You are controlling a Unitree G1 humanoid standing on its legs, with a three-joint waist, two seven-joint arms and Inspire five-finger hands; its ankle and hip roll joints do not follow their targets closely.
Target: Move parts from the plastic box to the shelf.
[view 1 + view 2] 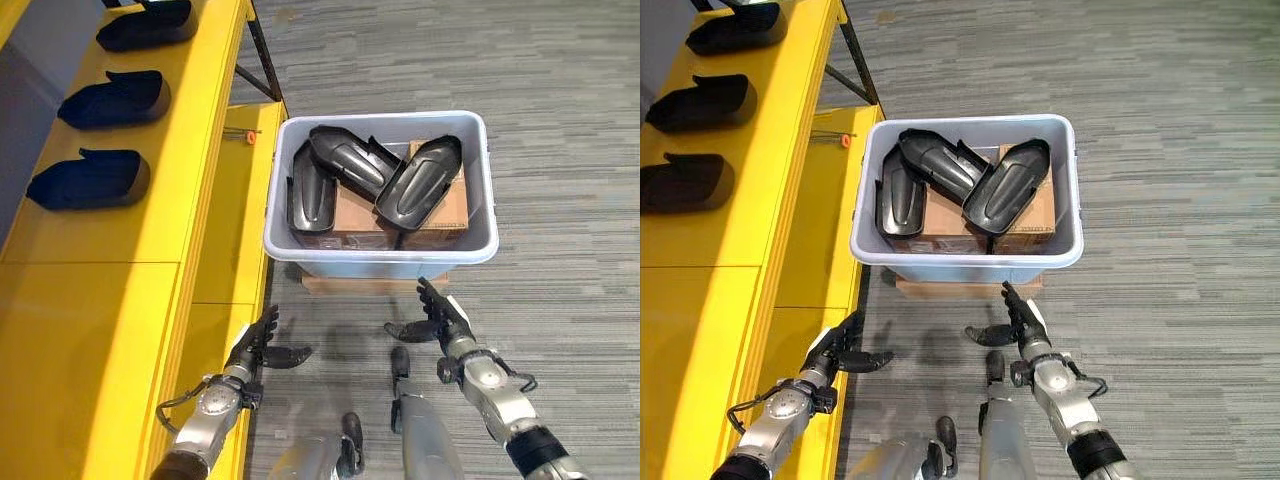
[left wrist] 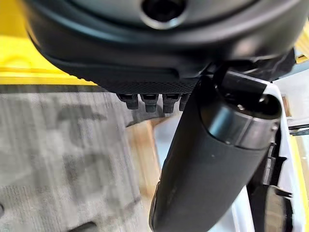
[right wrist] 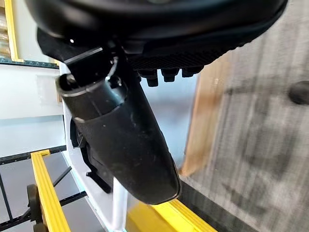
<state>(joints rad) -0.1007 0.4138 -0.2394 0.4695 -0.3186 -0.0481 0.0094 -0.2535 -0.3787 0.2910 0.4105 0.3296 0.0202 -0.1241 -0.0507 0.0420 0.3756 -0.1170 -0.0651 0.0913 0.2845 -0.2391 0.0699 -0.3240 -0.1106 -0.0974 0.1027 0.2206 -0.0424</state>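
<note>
Black moulded parts (image 1: 372,170) are lying on brown cardboard boxes (image 1: 360,215) in a pale grey plastic box (image 1: 480,180). More black parts (image 1: 90,180) are sitting on the bright yellow shelf (image 1: 120,290). Grey striped carpet (image 1: 560,120) is covering the floor.

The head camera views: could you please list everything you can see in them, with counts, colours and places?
Plastic box: one, pale grey, on the carpet beside the shelf, standing on a flat brown board.
Parts in the box: three, black, curved shells, lying on cardboard boxes.
Cardboard boxes: at least two, brown, inside the plastic box under the parts.
Shelf: one, yellow, along the robot's left.
Parts on the shelf: three, black, in a row on its top.
Carpet: grey, striped.
Left hand: dark, open, low beside the shelf, holding nothing.
Right hand: dark, open, just before the box's near wall, holding nothing.
</note>
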